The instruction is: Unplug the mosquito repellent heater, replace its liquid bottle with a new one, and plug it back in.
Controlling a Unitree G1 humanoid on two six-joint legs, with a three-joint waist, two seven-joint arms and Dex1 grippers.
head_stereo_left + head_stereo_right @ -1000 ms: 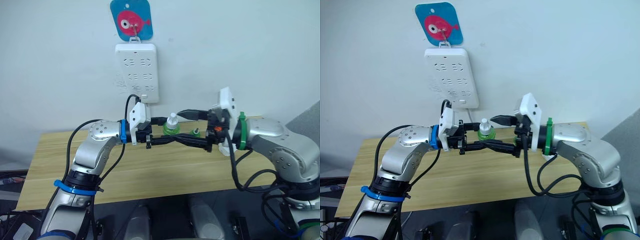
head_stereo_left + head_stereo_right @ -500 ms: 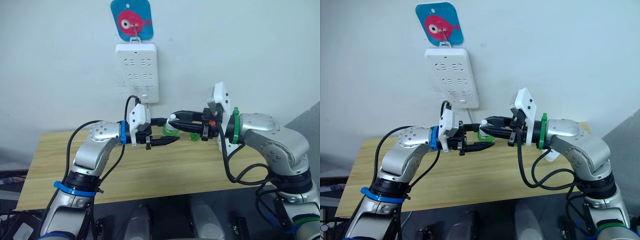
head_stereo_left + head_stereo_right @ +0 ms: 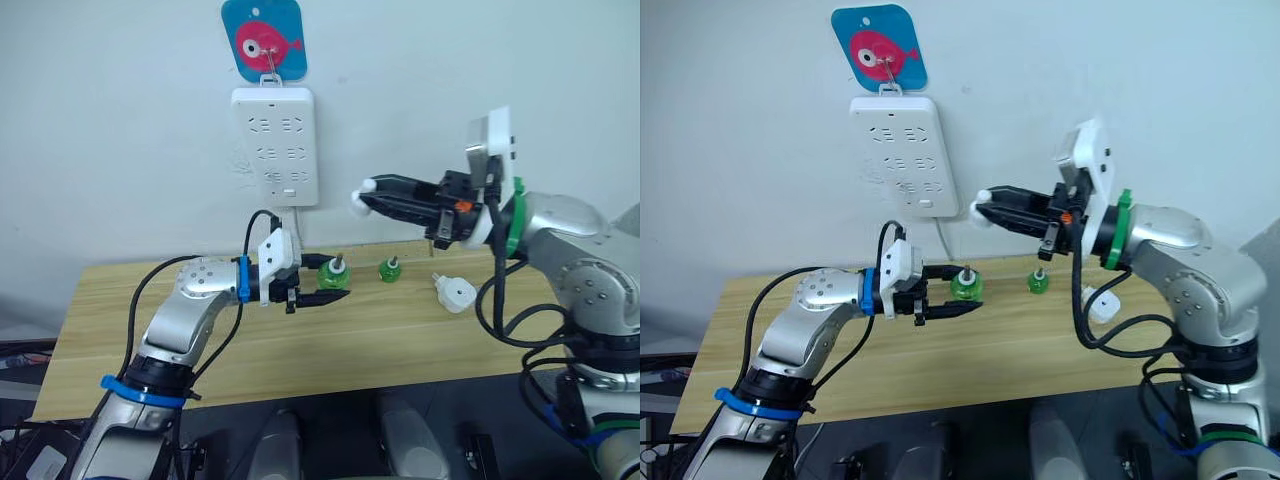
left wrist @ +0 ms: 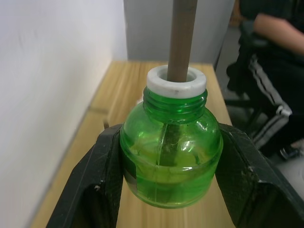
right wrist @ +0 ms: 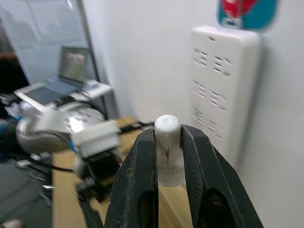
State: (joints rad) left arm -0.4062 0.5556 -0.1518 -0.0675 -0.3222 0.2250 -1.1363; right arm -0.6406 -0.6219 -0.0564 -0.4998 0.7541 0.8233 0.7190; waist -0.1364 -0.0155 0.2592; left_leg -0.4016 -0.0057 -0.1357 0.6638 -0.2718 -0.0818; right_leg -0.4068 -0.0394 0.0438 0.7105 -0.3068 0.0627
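Observation:
My left gripper (image 3: pixel 335 284) is shut on a green liquid bottle (image 3: pixel 333 277) and holds it well above the wooden table (image 3: pixel 300 340). In the left wrist view the bottle (image 4: pixel 171 161) sits between both fingers, and a brown wick rises bare from its white neck. My right gripper (image 3: pixel 366 198) is raised in front of the wall, shut on a small white cap (image 3: pixel 361 191); in the right wrist view the cap (image 5: pixel 167 135) is pinched at the fingertips. The white mosquito repellent heater (image 3: pixel 455 293) lies on the table at the right. A second green bottle (image 3: pixel 390 270) stands beside it.
A white multi-socket power strip (image 3: pixel 275 145) hangs on the wall under a blue fish hook (image 3: pixel 262 40), just left of the right gripper. A seated person (image 4: pixel 275 33) shows beyond the table's end. A laptop (image 5: pixel 61 80) sits off to the side.
The right gripper shut on the bottle's white cap and carried it up and to the right. The left gripper sank toward the table with the bottle, whose wick is now bare.

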